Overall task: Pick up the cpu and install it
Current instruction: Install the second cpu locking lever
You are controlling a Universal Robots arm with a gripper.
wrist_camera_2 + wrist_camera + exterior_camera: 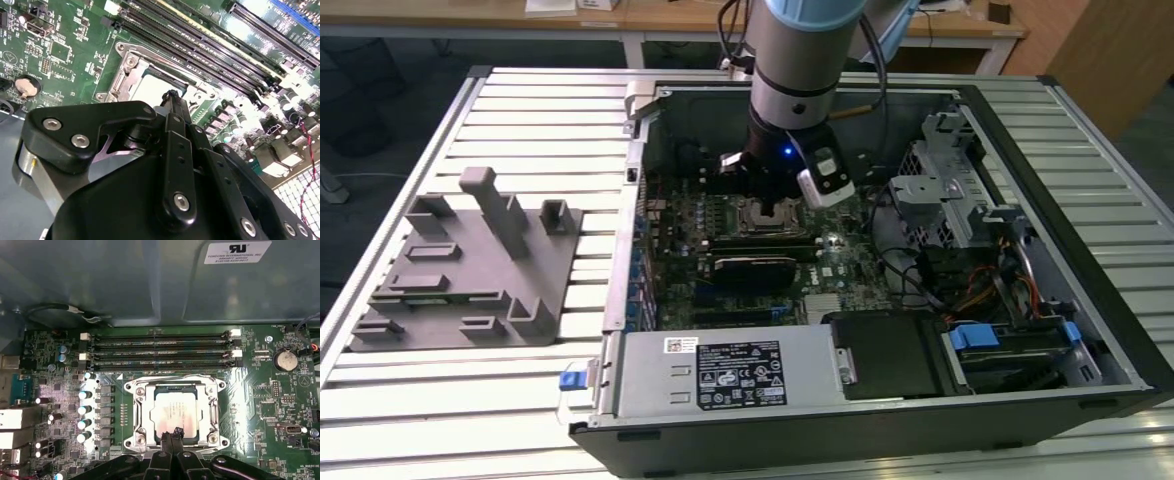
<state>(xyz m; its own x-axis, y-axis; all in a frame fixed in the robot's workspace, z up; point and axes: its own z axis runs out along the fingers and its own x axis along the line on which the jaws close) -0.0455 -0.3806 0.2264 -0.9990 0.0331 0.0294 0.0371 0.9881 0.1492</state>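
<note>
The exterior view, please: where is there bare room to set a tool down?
The slatted table is bare beyond the grey tray, toward the computer case. Inside the case is crowded: the gripper hangs over the cpu in its socket.

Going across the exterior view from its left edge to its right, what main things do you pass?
Grey plastic tray with upright posts → motherboard's socket, the cpu in it, the gripper above → drive cage.

Case wall and power supply bear white labels (fine print).
</note>
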